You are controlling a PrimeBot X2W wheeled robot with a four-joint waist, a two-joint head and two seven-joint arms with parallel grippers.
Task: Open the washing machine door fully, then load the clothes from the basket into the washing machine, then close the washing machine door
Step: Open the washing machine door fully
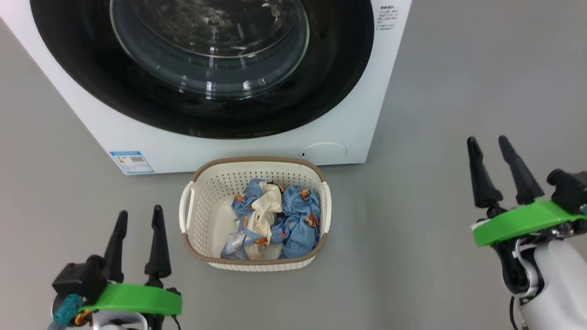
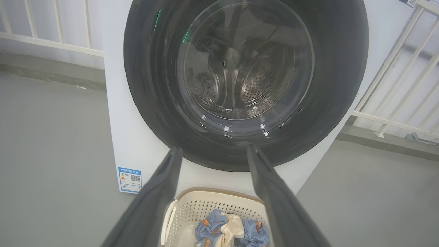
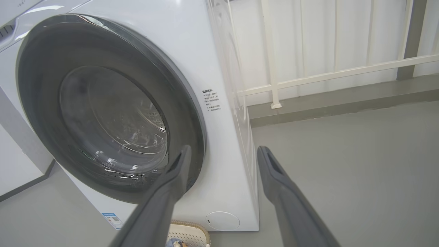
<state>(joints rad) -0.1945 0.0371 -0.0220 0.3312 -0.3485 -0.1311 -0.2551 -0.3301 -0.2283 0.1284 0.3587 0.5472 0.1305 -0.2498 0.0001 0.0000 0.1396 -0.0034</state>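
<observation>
washing machine door (image 1: 208,46) shut; basket (image 1: 257,161) of clothes (image 1: 275,220) on floor (image 1: 412,229) just before it; left gripper (image 1: 140,211), right gripper (image 1: 487,139) spread, empty. Risk: grip may slip on glossy door; swinging door may knock basket

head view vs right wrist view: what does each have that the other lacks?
Head, of the two: the left gripper, open, and the whole basket with the clothes piled inside. Right wrist, of the two: the side panel of the washing machine and a white railing behind it. Both: the washing machine door, shut, the blue label, the right gripper, open, and the basket's rim.
</observation>
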